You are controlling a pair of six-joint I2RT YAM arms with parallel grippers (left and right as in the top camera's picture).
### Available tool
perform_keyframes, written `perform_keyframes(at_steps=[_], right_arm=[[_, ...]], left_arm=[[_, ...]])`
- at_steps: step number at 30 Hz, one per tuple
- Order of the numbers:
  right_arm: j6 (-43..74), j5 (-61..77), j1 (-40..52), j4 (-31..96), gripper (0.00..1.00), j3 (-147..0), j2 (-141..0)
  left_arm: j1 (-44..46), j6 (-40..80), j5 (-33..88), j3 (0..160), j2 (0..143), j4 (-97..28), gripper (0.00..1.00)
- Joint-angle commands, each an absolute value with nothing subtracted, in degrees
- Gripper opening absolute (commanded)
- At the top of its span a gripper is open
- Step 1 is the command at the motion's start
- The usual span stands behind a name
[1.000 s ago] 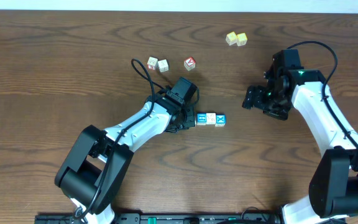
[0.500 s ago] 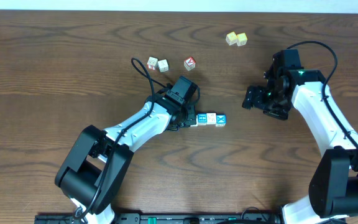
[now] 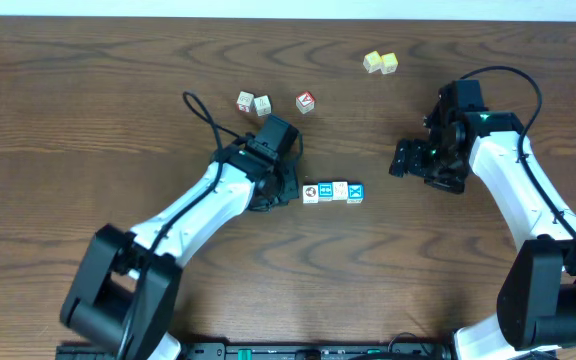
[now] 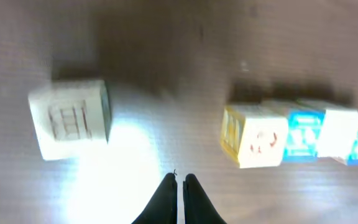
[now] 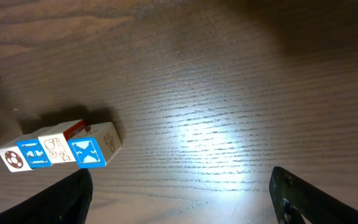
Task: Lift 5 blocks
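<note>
Four picture blocks stand in a touching row (image 3: 332, 191): a cream one with a round mark (image 5: 11, 158), a blue one (image 5: 33, 154), a cream one (image 5: 56, 148) and a blue X one (image 5: 82, 152). In the left wrist view the row (image 4: 263, 137) lies ahead to the right, and a separate cream block (image 4: 70, 118) lies ahead to the left; my arm hides that block from overhead. My left gripper (image 4: 179, 178) is shut and empty, just left of the row (image 3: 268, 190). My right gripper (image 5: 182, 199) is open and empty, well right of the row (image 3: 408, 158).
Two more cream cubes (image 3: 253, 103) and a red-faced cube (image 3: 306, 101) sit behind the left arm. A pair of plain yellow cubes (image 3: 380, 62) lies at the back right. The left arm's cable (image 3: 203, 112) loops over the table.
My left gripper has pulled back to the left, away from the row. A fourth block with a round mark now shows at the row's left end. The right arm has not moved.
</note>
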State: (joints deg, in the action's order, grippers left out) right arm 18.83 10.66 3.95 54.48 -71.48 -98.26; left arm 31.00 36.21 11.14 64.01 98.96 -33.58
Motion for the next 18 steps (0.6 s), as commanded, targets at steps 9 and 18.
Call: perform_keyframes(at_steps=[9,18], right_arm=[[18.4,10.3,4.2,52.1,0.91,-71.1,-98.6],[17.5,10.1,4.2,53.1,0.91,-71.1,-98.6]], left_arm=[[42.2,42.3,9.8,61.4,99.6,-31.2,0.07],[43.1,45.0,4.9,61.3,103.3,-25.3,0.07]])
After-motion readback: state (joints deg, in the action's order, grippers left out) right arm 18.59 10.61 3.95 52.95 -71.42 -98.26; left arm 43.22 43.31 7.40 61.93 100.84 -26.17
